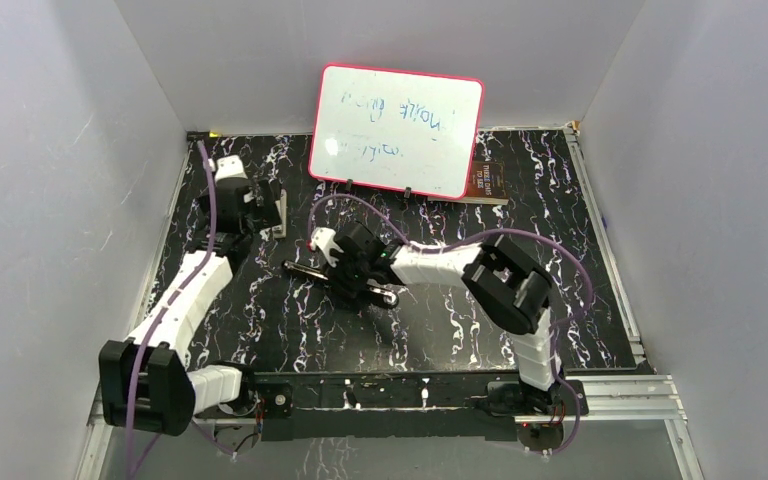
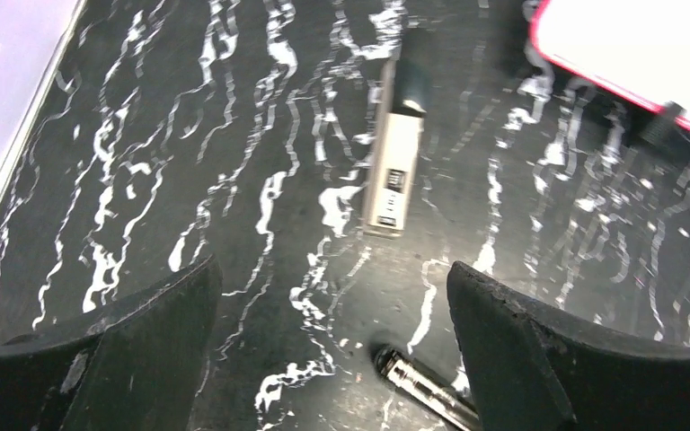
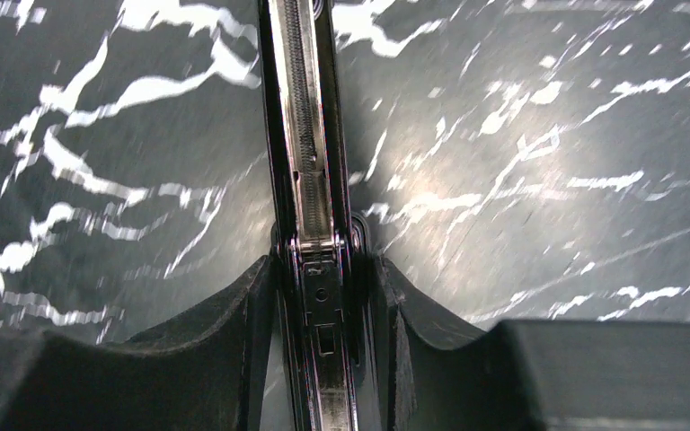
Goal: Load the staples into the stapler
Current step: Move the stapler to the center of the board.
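Stapler (image 3: 310,162) first: the right tool (image 3: 323,269) is pressed onto the sides of its black body near the hinge, pinching it. From that grip the opened half runs toward 12 o'clock in the right wrist view, with the shiny rail facing up and, as far as shows, no strip in it. The stapler lies near the middle of the table (image 1: 440,330).

The left tool (image 2: 332,274) is spread wide with nothing between its fingers, at about 10 o'clock from the stapler in the top view. A grey-and-black block (image 2: 393,171) lies flat at about 3 o'clock from that tool, and a whiteboard (image 1: 395,130) stands beyond. The staples I cannot pick out in any view.

To do this step well, I judge the right grip should hold the body level, rail up. The left tool should find a strip, pinch it by its sides and lower it legs-down, in line with the rail. A skewed strip would likely jam.
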Robot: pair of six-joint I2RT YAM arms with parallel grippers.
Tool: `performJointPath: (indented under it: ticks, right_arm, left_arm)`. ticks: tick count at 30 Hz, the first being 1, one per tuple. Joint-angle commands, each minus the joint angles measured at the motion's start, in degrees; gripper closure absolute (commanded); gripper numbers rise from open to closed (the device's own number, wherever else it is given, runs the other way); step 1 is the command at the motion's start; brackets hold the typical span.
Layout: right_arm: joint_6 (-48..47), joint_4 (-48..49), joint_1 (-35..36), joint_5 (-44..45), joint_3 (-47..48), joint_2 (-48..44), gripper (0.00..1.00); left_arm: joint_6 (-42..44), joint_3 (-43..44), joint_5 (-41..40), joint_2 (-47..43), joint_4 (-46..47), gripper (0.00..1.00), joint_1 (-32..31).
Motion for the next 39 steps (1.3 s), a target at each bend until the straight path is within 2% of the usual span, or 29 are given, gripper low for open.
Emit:
performJointPath:
  ticks: [1, 8, 11, 18, 25, 29, 32, 34, 39]
  right_arm:
    - [3.8, -0.3, -1.6, 7.1, 6.8, 7.6, 0.85]
    - [9.3, -1.7, -4.6, 12.0, 9.1, 10.4, 0.83]
    - [12.0, -1.5, -5.3, 12.5, 7.3, 9.8, 0.82]
    - [19.1, -0.1, -5.6, 11.7, 6.1, 9.4, 0.77]
    - [17.9, 6.2, -5.5, 2.7, 1.9, 2.0, 0.43]
    - [18.1, 10.0, -5.9, -1.8, -2.5, -5.3, 0.39]
    - [19.7, 12.5, -6.1, -4.3, -5.7, -10.2, 0.39]
    - [20.6, 13.5, -6.1, -4.6, -7.8, -12.5, 0.39]
    - [20.7, 12.3, -6.2, -3.0, -10.7, -16.8, 0.39]
  left_arm:
    - [-4.8, 3.7, 2.5, 1.5, -3.3, 0.05, 6.2]
    - [-5.4, 7.7, 7.4, 7.8, -2.7, 0.04, 10.7]
    - [-5.1, 7.8, 11.2, 10.4, 1.0, 0.03, 11.0]
    - [-1.0, 14.5, 20.5, 23.9, 3.7, 0.02, 11.1]
    - [3.7, 21.6, 21.1, 34.4, 4.2, 0.05, 11.1]
    - [5.5, 26.5, 21.5, 40.2, 3.7, 0.11, 11.1]
    - [5.8, 29.9, 22.6, 43.9, 3.1, 0.21, 11.1]
    - [5.9, 31.7, 23.0, 46.0, 3.0, 0.27, 11.2]
    - [7.1, 35.2, 23.5, 50.2, 1.8, 0.36, 11.1]
